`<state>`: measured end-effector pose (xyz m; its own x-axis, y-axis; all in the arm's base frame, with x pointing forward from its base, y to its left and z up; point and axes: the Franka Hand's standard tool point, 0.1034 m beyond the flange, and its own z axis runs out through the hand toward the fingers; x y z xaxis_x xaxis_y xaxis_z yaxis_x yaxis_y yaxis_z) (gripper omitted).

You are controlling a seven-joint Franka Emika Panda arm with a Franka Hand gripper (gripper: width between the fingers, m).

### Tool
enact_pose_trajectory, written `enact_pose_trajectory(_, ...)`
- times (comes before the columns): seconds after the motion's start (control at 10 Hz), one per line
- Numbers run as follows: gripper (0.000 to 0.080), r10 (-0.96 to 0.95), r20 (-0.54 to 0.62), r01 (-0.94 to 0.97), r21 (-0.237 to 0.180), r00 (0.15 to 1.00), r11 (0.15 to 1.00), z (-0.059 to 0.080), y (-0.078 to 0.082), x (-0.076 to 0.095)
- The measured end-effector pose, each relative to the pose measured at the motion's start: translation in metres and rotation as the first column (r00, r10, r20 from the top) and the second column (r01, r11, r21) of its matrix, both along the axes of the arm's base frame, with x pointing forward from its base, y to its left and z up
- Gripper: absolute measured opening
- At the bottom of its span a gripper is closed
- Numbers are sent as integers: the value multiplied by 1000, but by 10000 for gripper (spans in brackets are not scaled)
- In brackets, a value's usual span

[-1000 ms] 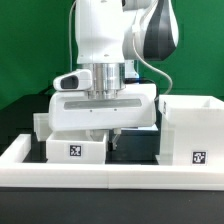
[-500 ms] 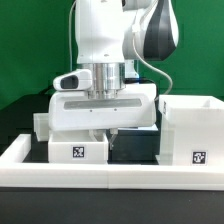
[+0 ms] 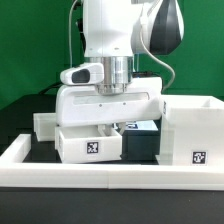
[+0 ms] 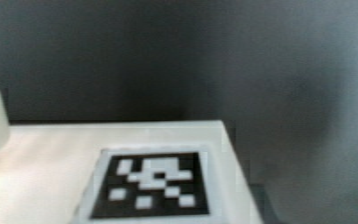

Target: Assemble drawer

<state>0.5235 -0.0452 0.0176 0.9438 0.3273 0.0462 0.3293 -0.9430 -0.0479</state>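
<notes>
Contact made; pincer (image 3: pixel 112 128) clamps the tilted low tray (image 3: pixel 88 144); tall case (image 3: pixel 192 128) stands just beside.

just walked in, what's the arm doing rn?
The gripper appears clamped on the rim of a small tray, which hangs tilted with its tag facing the exterior camera, just behind the front rail. The tall case stands at the exterior view's right, apart from that tray, so the tray is not in it yet. A second tray sits at the exterior view's left, away from the gripper.
</notes>
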Motion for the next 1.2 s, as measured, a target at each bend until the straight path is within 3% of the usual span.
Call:
enact_pose_trajectory(0.3, 41, 37, -7, -37, 2, 999, 999, -1, 0, -1)
enact_pose_trajectory(0.5, 41, 206, 0, -206, -8, 979, 979, -3, -1, -3)
enact_pose_trajectory(0.7, 41, 453, 5, -452, -37, 892, 891, -5, -1, -6)
enact_pose_trajectory(0.8, 41, 518, -10, -518, -24, 856, 855, -7, -4, -7)
enact_pose_trajectory(1.2, 41, 711, -17, -711, -36, 703, 702, -8, -10, -8)
